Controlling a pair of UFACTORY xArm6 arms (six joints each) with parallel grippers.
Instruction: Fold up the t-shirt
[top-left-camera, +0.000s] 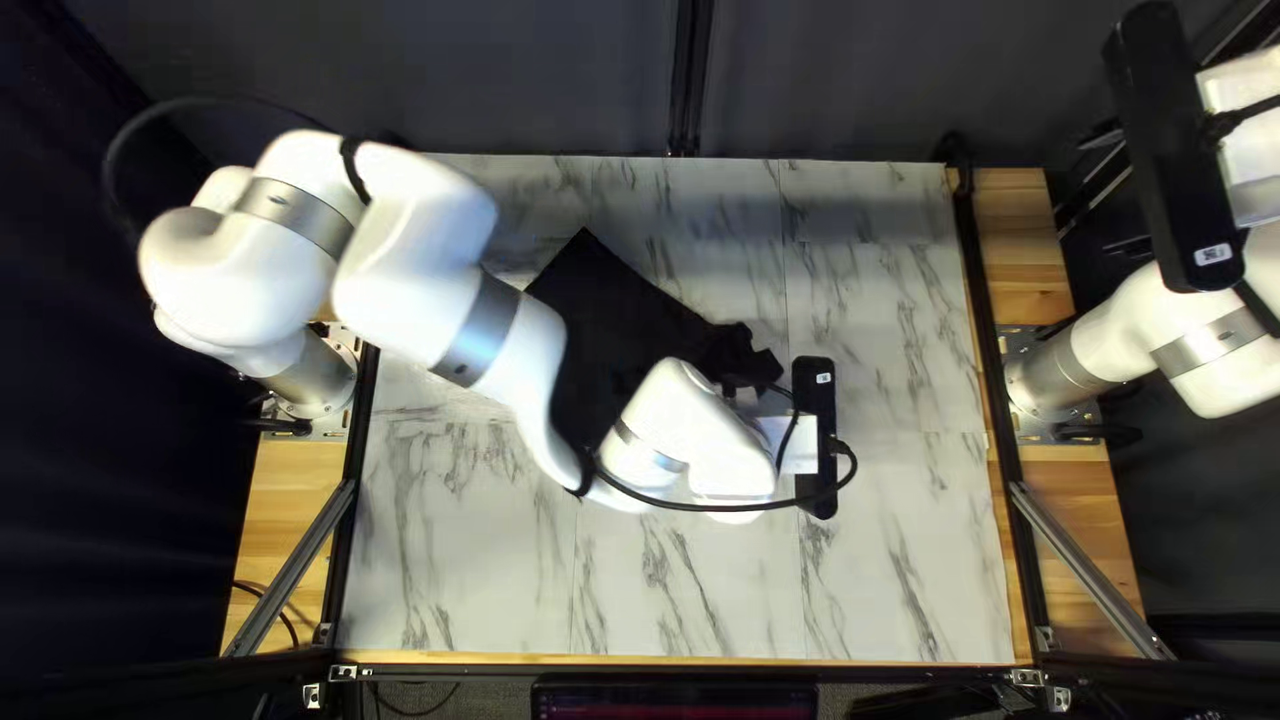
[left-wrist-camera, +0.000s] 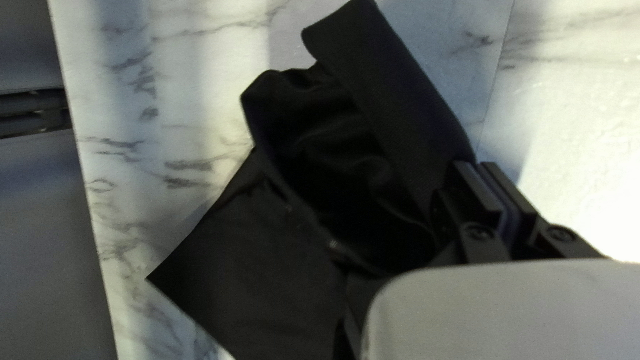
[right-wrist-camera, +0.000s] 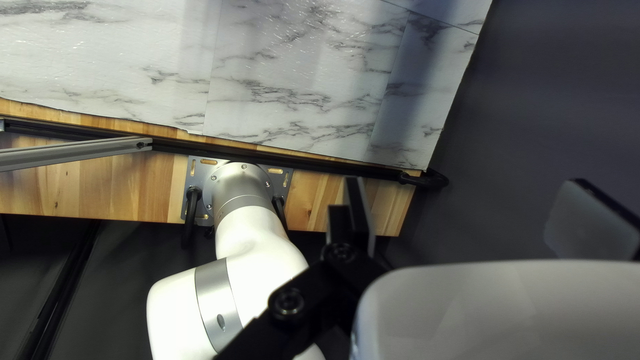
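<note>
In the top left view, my left gripper (top-left-camera: pixel 784 444) is low near the table's middle, its fingertips hidden, beside the bunched end of the black t-shirt (top-left-camera: pixel 583 300). The left wrist view has my left gripper (left-wrist-camera: pixel 485 187) with its fingers close together on the t-shirt (left-wrist-camera: pixel 267 267); a raised band of cloth runs to them and the fabric gapes beside it. The arm covers part of the shirt. My right gripper (top-left-camera: pixel 1243 140) is raised at the far right; in the right wrist view this gripper (right-wrist-camera: pixel 470 217) is open, its fingers wide apart with nothing between them.
The marbled table (top-left-camera: pixel 920 534) shows around the shirt and at its right. My left arm (top-left-camera: pixel 414 267) crosses the table's left part. A black rail (top-left-camera: pixel 987 334) runs along the right edge, beside my right arm's base (top-left-camera: pixel 1054 374). A dark curtain (top-left-camera: pixel 534 74) hangs behind.
</note>
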